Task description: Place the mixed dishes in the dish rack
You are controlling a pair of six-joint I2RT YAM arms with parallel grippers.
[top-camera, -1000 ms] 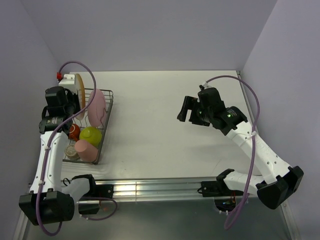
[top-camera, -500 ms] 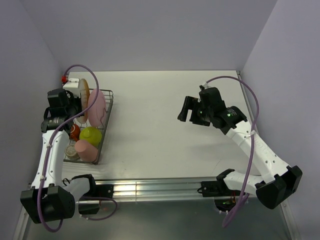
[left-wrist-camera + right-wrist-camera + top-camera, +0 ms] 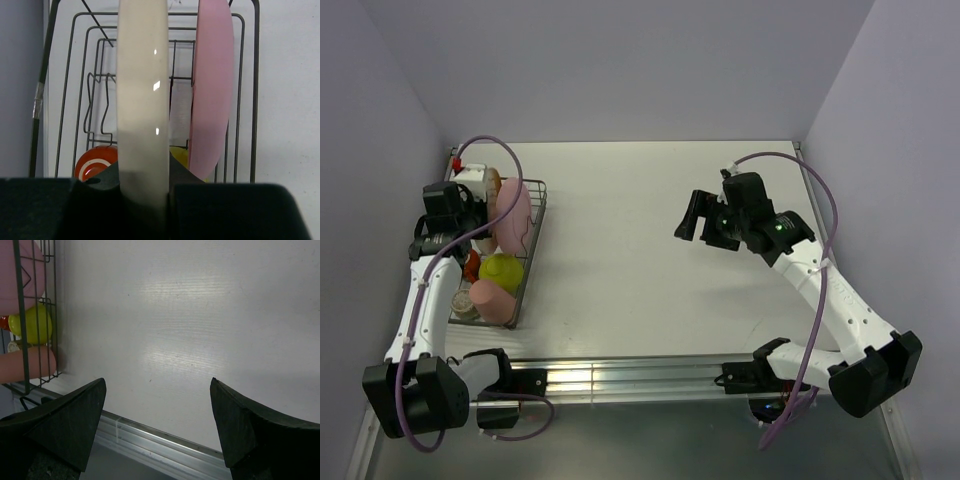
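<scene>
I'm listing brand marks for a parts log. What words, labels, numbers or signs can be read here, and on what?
None can be read.
The cream plate in the left claw, the pink plate and the dish rack show no print.
The grey tape on the rack's rim looks blank.
Any marking on the arms is too small to read in the top view.

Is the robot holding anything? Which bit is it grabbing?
The left gripper pinches the cream plate by its rim, with the plate standing on edge. The right gripper is open, holding nothing.
</scene>
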